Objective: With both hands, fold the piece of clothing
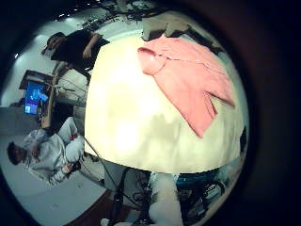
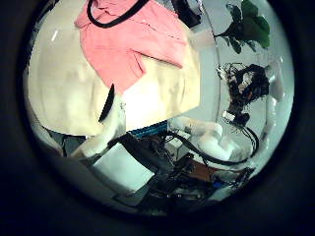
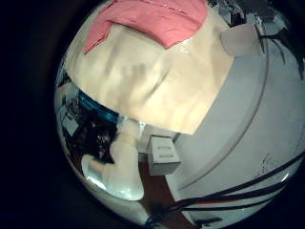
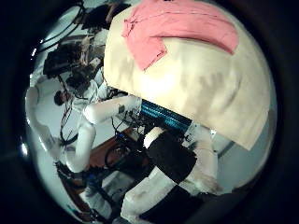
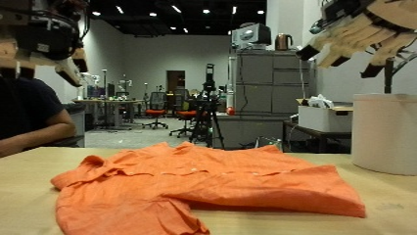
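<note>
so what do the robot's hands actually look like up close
In the outside view, both are built from blocky segments. The left hand is mostly black with white fingertip pieces and fine wiring showing. The right hand looks paler, with cream-white finger pieces over black blocks. The palm views show smooth, rounded white arm sections.

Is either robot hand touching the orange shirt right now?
No. In the outside view the left hand and right hand both hang high above the orange shirt, which lies on the table.

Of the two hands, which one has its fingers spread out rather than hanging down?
The right hand, raised over the table's far side: its fingers fan outward. The left hand has fingers pointing down. Neither touches the orange shirt.
</note>
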`<state>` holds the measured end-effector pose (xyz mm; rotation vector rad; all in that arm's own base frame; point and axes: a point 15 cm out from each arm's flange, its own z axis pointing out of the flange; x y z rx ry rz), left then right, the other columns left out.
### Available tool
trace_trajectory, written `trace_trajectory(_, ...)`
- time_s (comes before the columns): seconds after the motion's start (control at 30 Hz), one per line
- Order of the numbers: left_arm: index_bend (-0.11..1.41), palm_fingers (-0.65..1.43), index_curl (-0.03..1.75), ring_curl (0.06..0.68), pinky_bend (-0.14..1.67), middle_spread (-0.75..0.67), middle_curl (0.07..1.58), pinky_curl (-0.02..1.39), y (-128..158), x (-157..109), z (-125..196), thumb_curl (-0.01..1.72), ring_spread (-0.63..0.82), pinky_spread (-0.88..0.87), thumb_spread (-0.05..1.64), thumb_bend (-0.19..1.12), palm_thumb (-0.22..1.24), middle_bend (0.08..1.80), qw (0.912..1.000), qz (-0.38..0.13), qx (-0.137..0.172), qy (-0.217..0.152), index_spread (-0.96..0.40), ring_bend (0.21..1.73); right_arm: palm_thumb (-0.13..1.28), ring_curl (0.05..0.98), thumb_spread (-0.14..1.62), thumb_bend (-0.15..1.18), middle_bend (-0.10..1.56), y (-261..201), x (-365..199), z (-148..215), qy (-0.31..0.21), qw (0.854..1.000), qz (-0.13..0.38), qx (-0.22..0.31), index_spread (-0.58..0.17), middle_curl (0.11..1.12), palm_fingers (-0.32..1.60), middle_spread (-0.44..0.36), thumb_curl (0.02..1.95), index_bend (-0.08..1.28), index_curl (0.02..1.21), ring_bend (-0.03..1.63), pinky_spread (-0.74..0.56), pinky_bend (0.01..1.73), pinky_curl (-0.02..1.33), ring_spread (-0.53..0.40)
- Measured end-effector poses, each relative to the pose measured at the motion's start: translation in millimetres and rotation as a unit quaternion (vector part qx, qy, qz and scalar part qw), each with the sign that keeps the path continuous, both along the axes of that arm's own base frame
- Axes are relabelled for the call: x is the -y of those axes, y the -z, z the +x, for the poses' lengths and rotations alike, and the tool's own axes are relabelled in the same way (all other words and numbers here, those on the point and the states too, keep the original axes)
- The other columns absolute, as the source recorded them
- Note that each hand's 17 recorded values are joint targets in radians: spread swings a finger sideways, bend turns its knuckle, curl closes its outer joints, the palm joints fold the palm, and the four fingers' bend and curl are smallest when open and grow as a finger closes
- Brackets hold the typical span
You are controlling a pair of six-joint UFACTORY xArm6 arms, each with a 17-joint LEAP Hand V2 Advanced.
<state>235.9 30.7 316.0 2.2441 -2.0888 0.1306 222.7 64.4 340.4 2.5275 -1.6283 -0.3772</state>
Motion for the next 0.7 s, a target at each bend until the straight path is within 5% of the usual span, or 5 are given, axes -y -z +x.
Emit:
trace_trajectory(0.4, 0.19, 0.15, 0.38, 0.211, 0.19, 0.29, 0.30, 0.28, 4.8, -9.7, 2.0, 0.38, 0.55, 0.51, 1.08, -0.02, 0.53, 0.19, 0.9999, 0.007, 0.003, -0.015, 0.05, 0.32, 0.44, 0.270, 1.35, -0.01, 0.19, -2.3, 0.9, -3.6, -0.013, 1.000, 0.004, 0.000, -0.292, 0.33, 0.21, 0.048, 0.21, 0.17, 0.30, 0.21, 0.36, 0.25, 0.32, 0.225)
trace_trajectory(0.7, 0.19, 0.20, 0.38, 0.212, 0.19, 0.25, 0.31, 0.27, 18.5, 11.3, 1.8, 0.38, 0.52, 0.49, 1.08, -0.02, 0.52, 0.20, 0.9995, 0.004, -0.014, 0.027, 0.03, 0.31, 0.44, 0.270, 1.35, -0.01, 0.19, -1.2, 1.7, -3.1, -0.010, 1.000, 0.004, -0.001, -0.292, 0.32, 0.21, 0.059, 0.20, 0.17, 0.30, 0.21, 0.36, 0.25, 0.32, 0.224)
